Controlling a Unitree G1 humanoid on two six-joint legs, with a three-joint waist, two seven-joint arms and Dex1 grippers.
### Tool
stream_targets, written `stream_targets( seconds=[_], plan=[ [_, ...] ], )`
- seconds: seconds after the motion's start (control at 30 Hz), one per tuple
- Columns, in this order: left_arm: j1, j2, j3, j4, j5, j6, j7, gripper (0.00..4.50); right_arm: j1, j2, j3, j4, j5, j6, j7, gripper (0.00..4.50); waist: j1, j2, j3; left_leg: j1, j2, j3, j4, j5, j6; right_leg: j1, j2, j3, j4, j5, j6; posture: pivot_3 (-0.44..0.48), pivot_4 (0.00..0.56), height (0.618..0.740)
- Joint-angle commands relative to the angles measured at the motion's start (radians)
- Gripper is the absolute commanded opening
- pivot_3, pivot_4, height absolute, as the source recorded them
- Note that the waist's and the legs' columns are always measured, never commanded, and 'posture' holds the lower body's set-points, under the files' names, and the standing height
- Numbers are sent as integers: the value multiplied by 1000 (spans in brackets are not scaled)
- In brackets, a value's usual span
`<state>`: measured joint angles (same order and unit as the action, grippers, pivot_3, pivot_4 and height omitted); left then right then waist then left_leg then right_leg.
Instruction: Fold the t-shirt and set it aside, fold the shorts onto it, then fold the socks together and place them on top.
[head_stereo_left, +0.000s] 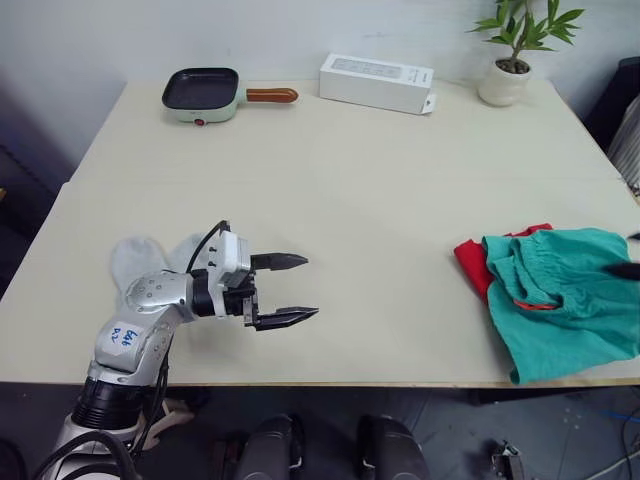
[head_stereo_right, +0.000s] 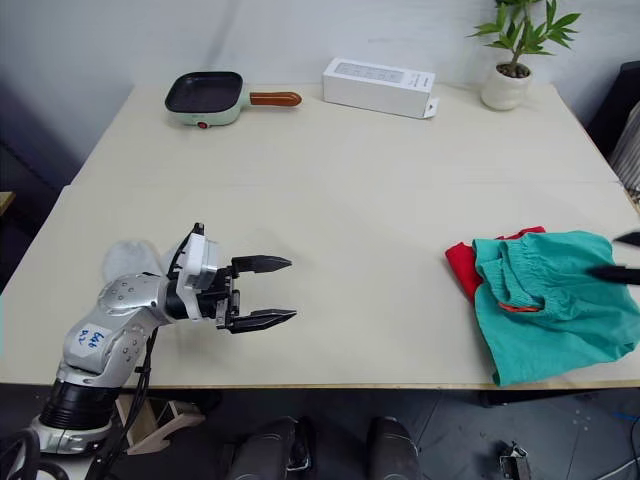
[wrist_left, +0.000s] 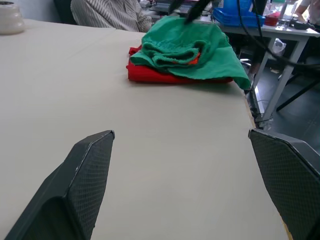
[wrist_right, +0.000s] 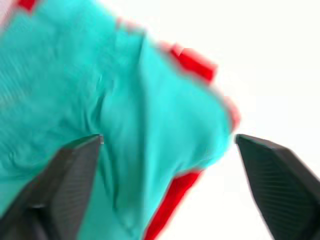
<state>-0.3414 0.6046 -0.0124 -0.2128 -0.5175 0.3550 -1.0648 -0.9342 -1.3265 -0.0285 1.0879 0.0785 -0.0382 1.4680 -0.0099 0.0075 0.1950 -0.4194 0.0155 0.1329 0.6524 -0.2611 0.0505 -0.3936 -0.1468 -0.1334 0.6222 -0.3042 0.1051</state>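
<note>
STEP: socks, pending | LEFT GRIPPER (head_stereo_left: 294, 290): spread wide, empty, above near-left tabletop (head_stereo_left: 350, 200) | RIGHT GRIPPER (wrist_right: 167, 142): wide apart, empty, over shorts (head_stereo_left: 565, 295) | STACK: shorts on t-shirt (head_stereo_left: 472, 262), right edge | SOCKS (head_stereo_left: 150, 258): near-left corner, spread in a V, far ends apart | METHOD: pinch both cuffs together, fold lengthwise.

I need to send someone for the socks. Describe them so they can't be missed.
Start at the cream table and go to its near left corner. The socks lie flat there, beside and partly behind the left gripper. They are pale grey and far smaller than the red-and-teal pile opposite.
</note>
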Motion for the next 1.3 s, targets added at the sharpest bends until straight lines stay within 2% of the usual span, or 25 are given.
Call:
stream_targets(
  seconds=[0.03,0.1,0.2,0.3,0.37,0.47,0.6,0.7,0.77,0.87,1.0,1.13,1.23,1.3],
  plan=[
    [6,15,38,23,9,-35,-3,4500,81,-36,-99,-167,95,-28,87,4450,-1,0,0,1,0,0,0,0,0,0,0,0,0,0,0,0,150,740],
    [17,23,54,40,7,-44,-7,4500,207,-8,-185,-324,171,-24,82,4450,0,-2,0,2,0,0,0,0,0,1,0,0,0,0,0,0,150,740],
    [34,28,85,54,4,-54,3,4500,420,95,-313,-617,282,29,0,4450,2,-3,0,2,0,1,0,-1,0,2,-1,0,2,0,0,0,150,740],
    [67,32,147,62,15,-97,39,4500,618,290,-383,-1013,430,106,-141,4450,10,-3,0,3,0,0,1,-1,0,2,-1,0,4,0,1,0,150,740],
    [108,36,214,59,15,-128,74,4500,729,423,-379,-1238,518,153,-236,4450,11,-3,0,2,1,-3,0,-1,0,2,-1,2,4,0,1,0,150,740],
    [240,52,376,56,17,-185,123,4500,844,602,-279,-1404,458,120,-377,4450,10,-4,0,1,0,-5,-1,-1,-1,2,-2,4,4,0,1,0,150,740],
    [400,57,543,71,32,-254,166,4500,930,679,-176,-1432,362,17,-382,4450,8,-5,-1,1,-1,-5,-2,-3,0,2,-2,4,2,0,1,0,150,740],
    [549,36,708,96,13,-232,229,4500,942,728,-137,-1372,334,-28,-408,4450,8,-8,-2,2,-1,-4,-1,-4,0,3,-3,5,0,1,1,0,150,740],
    [619,14,820,120,-28,-128,333,4500,937,754,-134,-1335,318,-53,-438,4450,7,-12,-4,3,-1,-4,-2,-6,-3,3,-3,6,0,1,1,0,150,740],
    [730,-11,911,142,-41,-71,381,4500,935,770,-119,-1304,303,-93,-440,4450,7,-13,-5,4,0,-5,-2,-7,-4,3,-3,7,0,1,1,0,150,740],
    [818,-12,950,172,-33,-56,390,4500,949,768,-104,-1306,336,-91,-421,4450,11,-16,-6,6,0,-4,-3,-9,-4,3,-3,7,-1,0,0,0,150,740],
    [836,20,925,76,-78,-1,354,4500,974,738,-120,-1370,431,-26,-387,4450,17,-19,-8,10,1,-6,-5,-14,0,3,-3,8,-4,-2,-4,0,150,740],
    [777,104,870,-28,-103,101,369,4500,991,699,-139,-1437,463,8,-376,4450,19,-22,-10,10,1,-6,-6,-14,0,3,-3,10,-4,-3,-6,0,150,740],
    [713,180,819,-77,-143,264,423,4500,990,675,-124,-1465,468,27,-364,4450,26,-22,-10,10,1,-6,-7,-14,-1,3,-3,12,-4,-3,-6,0,150,740]
  ],
)
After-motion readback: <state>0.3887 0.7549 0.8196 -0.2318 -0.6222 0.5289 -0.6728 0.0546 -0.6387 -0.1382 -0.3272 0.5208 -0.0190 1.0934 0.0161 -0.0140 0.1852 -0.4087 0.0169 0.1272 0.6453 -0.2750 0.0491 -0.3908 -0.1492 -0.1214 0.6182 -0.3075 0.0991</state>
